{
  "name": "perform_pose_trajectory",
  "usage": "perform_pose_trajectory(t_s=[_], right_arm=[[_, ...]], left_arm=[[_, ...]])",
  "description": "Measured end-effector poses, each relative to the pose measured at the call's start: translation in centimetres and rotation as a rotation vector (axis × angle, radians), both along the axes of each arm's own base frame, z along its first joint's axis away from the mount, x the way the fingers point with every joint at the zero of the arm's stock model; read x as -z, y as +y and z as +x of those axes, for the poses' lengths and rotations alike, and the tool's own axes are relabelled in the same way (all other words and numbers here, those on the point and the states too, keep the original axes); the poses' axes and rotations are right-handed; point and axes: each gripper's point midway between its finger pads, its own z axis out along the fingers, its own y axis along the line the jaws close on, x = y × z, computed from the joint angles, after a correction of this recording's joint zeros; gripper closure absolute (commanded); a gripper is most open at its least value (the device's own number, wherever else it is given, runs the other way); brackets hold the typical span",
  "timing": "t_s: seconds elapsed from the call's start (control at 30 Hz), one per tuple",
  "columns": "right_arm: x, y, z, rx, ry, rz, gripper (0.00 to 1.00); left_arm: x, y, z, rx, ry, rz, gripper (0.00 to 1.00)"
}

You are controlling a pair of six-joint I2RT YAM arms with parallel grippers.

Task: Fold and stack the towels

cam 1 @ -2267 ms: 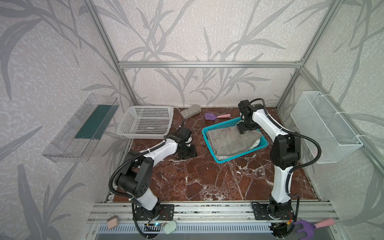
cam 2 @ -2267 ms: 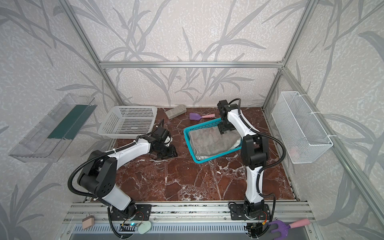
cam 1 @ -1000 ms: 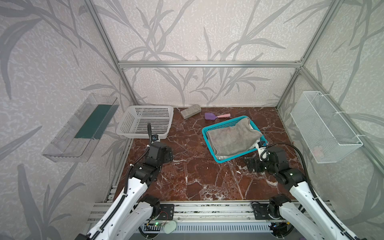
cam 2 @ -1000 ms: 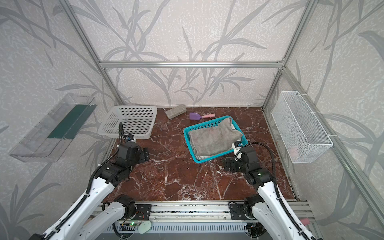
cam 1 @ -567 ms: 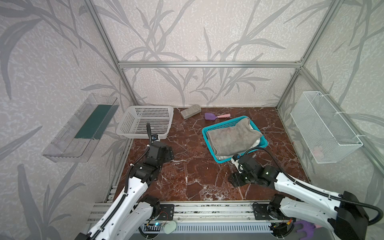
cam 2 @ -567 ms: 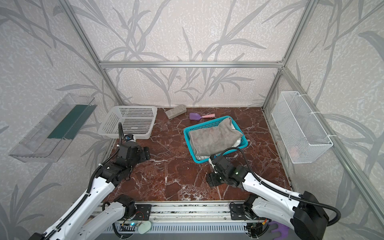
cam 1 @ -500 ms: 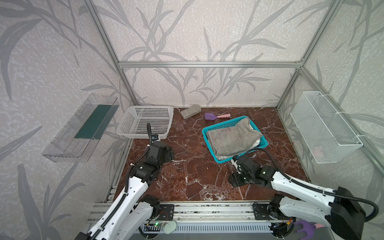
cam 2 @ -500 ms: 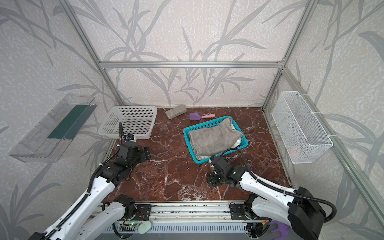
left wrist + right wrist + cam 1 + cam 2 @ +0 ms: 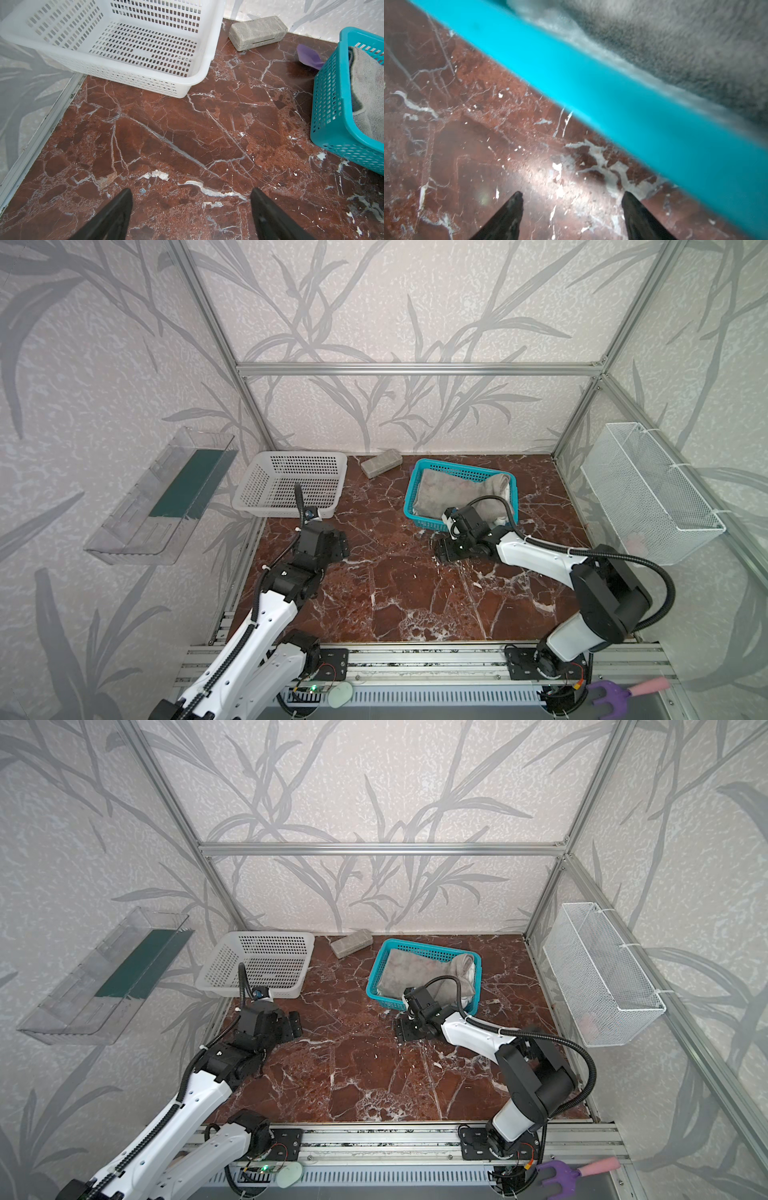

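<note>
A grey-taupe towel [image 9: 453,493] [image 9: 419,973] lies crumpled in a teal basket [image 9: 457,467] [image 9: 419,946] at the back of the marble floor. A white towel's edge [image 9: 471,973] [image 9: 591,49] peeks out from under it. My right gripper [image 9: 442,549] [image 9: 401,1029] [image 9: 572,195] is open and empty, low over the floor just in front of the basket's near left corner. My left gripper [image 9: 343,543] [image 9: 293,1025] [image 9: 191,193] is open and empty over bare floor, near the white basket. The left wrist view shows the teal basket [image 9: 332,83] and the grey towel [image 9: 365,87].
A white perforated basket [image 9: 291,485] [image 9: 145,52] stands at the back left, with a small grey block [image 9: 381,462] [image 9: 257,31] beside it. A purple scoop [image 9: 307,56] lies behind the teal basket. A wire basket [image 9: 648,489] hangs on the right wall and a clear shelf [image 9: 162,497] on the left.
My right gripper has moved from above the teal basket down to its near corner. The basket now sits turned and farther back, hiding the purple scoop in the top views. The left arm has moved up and to the left.
</note>
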Motion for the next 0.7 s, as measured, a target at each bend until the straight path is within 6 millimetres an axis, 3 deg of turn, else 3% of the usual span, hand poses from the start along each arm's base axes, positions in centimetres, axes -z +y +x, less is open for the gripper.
perform_pose_trajectory(t_s=[0.1,0.2,0.43,0.6,0.7], right_arm=[[-0.5,-1.5,1.4,0.018,-0.018,-0.022,0.18],[-2.2,-3.8,2.7,0.053,-0.080,-0.047,0.13],[-6.7,-11.0,5.3,0.167,-0.247,-0.066,0.01],[-6.4,-13.6,4.0,0.162,-0.384,-0.172,0.01],[-5.5,-15.8,3.0,0.189,-0.459,-0.253,0.01]], left_arm=[[0.2,0.2,0.3,-0.001,0.007,0.033,0.02],[0.5,1.0,0.5,-0.015,0.021,0.083,0.01],[0.6,2.9,1.3,-0.026,-0.026,0.208,0.01],[4.7,3.5,1.5,0.025,-0.087,0.342,0.01],[6.0,4.2,1.8,0.011,-0.103,0.408,0.01]])
